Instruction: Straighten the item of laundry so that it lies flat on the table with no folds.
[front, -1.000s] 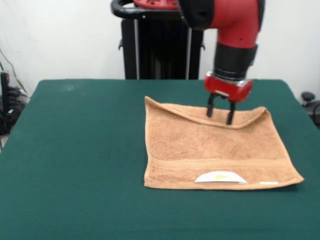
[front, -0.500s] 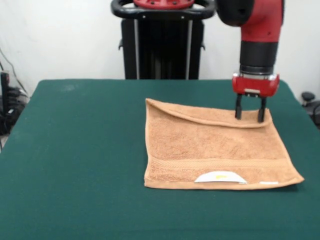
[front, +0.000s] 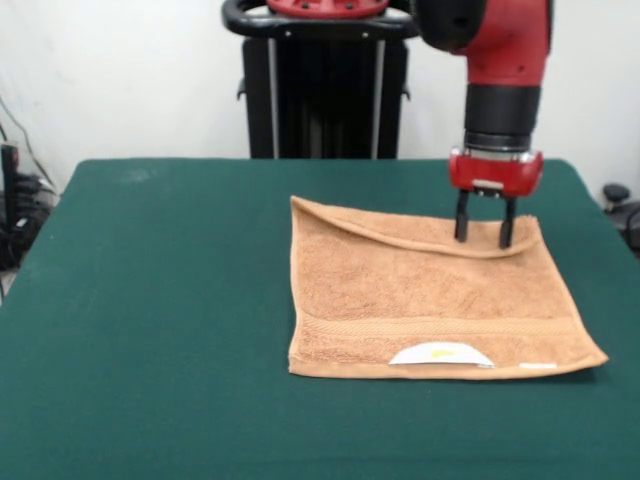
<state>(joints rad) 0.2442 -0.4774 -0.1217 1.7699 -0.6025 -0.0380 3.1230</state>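
Note:
The item of laundry (front: 420, 300) is a tan terry towel lying on the right half of the dark green table (front: 160, 300). Its far edge is folded over toward the front, making a narrow flap that widens to the right. A woven band and a white label (front: 441, 354) run along its near end. My gripper (front: 484, 238) hangs from the red arm over the right part of that folded flap, open, with its two black fingertips down at the fold's edge. Nothing is held between them.
The black pedestal (front: 325, 80) stands behind the table's far edge. Cables and dark gear (front: 15, 210) lie off the table's left side, and a dark object (front: 620, 205) sits off the right.
The gripper swung right along the folded far edge, then came back slightly left. The towel's shape looks unchanged.

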